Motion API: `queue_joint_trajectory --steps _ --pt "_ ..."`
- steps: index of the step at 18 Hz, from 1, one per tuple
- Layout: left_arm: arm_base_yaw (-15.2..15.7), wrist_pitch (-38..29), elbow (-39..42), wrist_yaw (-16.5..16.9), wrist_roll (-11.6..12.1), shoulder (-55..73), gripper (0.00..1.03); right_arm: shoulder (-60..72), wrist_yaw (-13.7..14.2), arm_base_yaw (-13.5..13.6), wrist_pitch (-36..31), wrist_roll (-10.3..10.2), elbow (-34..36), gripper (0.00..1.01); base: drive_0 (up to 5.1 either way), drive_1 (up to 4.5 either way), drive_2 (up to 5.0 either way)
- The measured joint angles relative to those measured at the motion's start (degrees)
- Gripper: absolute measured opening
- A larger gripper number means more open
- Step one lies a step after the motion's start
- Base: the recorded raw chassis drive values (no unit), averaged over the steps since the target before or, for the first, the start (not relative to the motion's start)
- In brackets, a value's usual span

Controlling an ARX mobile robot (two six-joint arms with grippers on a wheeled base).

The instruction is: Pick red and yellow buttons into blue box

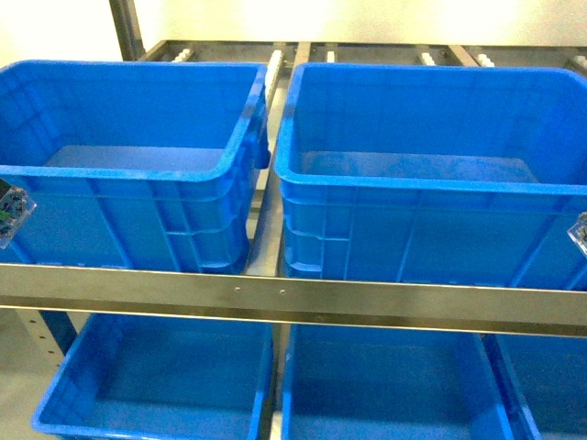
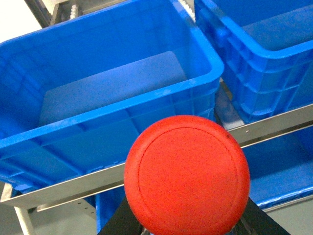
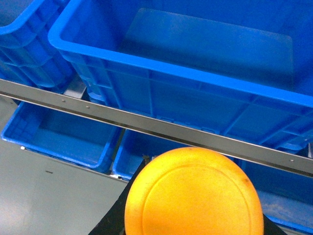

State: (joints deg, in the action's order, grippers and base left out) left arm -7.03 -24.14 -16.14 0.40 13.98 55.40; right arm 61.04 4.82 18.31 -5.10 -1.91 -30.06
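smooth domed red cap (image 2: 187,175) — yellow cap (image 3: 194,193) — ribbed blue crates (image 1: 128,156).

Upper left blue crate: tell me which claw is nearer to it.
Left. The left claw, holding the red button, sits by the upper left blue crate's front wall; the right claw, holding the yellow button, sits in front of the right crate.

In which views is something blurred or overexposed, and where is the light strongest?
Head view: the wall behind the rack is washed out white, and the steel rail shines. Left wrist view: the red button fills the foreground, soft at its edge. Right wrist view: the yellow button glows overexposed at its lower left; the blue box behind is evenly lit.
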Motion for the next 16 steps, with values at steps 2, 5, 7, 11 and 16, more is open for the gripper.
queue_joint_trajectory --steps 2,5,7,11,16 --pt "0.0 -0.2 0.0 0.0 0.0 0.0 0.23 0.0 0.0 0.0 0.0 0.0 0.0 0.26 4.8 -2.32 -2.3" --pt "0.0 0.1 0.0 0.0 0.0 0.0 0.23 0.0 0.0 0.0 0.1 0.0 0.0 0.26 4.8 -2.32 -2.3" --pt "0.0 -0.1 0.0 0.0 0.0 0.0 0.23 0.0 0.0 0.0 0.0 0.0 0.0 0.26 4.8 -2.32 -2.3" --pt "0.0 -0.1 0.0 0.0 0.0 0.0 0.23 0.0 0.0 0.0 0.0 0.0 0.0 0.26 4.8 -2.32 -2.3" --pt "0.0 0.0 0.0 0.0 0.0 0.0 0.23 0.0 0.0 0.0 0.0 0.0 0.0 0.26 4.8 -2.32 -2.3"
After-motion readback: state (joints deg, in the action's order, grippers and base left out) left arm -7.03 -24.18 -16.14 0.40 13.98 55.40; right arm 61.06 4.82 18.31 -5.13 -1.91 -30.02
